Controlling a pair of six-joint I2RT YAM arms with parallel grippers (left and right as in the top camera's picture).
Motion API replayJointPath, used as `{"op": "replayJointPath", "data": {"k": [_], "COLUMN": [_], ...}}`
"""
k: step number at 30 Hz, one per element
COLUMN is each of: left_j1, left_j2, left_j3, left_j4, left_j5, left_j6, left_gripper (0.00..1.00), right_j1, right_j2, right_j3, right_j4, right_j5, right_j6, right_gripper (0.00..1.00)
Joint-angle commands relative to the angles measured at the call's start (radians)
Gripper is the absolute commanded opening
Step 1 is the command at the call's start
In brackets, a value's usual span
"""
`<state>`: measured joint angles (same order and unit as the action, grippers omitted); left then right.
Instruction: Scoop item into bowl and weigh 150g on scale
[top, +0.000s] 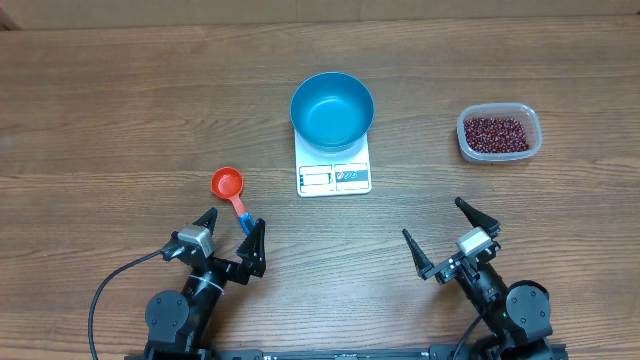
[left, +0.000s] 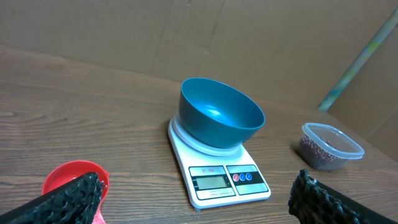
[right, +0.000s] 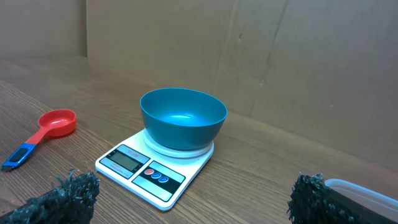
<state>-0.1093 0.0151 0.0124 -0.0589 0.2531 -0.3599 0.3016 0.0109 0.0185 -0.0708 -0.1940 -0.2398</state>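
Note:
The teal bowl (top: 332, 110) (left: 221, 112) (right: 182, 118) stands empty on the white scale (top: 334, 177) (left: 224, 180) (right: 149, 171) at mid-table. The item, dark red beans (top: 496, 132) (left: 320, 149), fills a clear tub at the far right. A red scoop (top: 228, 183) (left: 65, 177) (right: 56, 122) with a blue handle lies left of the scale. Its handle points at my left gripper (top: 233, 222) (left: 194, 202), which is open and holds nothing; its left finger partly hides the scoop. My right gripper (top: 433, 220) (right: 189, 202) is open and empty near the front edge, right of the scale.
The clear plastic tub (top: 499, 133) (left: 333, 140) (right: 367, 190) sits to the right, behind my right gripper. A cardboard wall backs the wooden table (top: 120, 110). A black cable (top: 100, 300) loops by the left arm's base.

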Motion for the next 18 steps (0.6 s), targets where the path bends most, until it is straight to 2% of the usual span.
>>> {"op": "replayJointPath", "data": {"k": [1, 18], "left_j1": [-0.002, -0.002], "left_j2": [-0.011, -0.011], "left_j3": [-0.008, -0.008], "left_j4": [0.004, 0.004], "left_j5": [-0.009, -0.035], "left_j6": [0.023, 0.023], "left_gripper": [1.0, 1.0], "right_j1": [-0.005, -0.005], "right_j2": [-0.008, -0.008], "right_j3": [-0.011, -0.011], "right_j4": [0.005, 0.005], "right_j5": [0.01, 0.01], "right_j6": [0.003, 0.003], "right_gripper": [1.0, 1.0]}}
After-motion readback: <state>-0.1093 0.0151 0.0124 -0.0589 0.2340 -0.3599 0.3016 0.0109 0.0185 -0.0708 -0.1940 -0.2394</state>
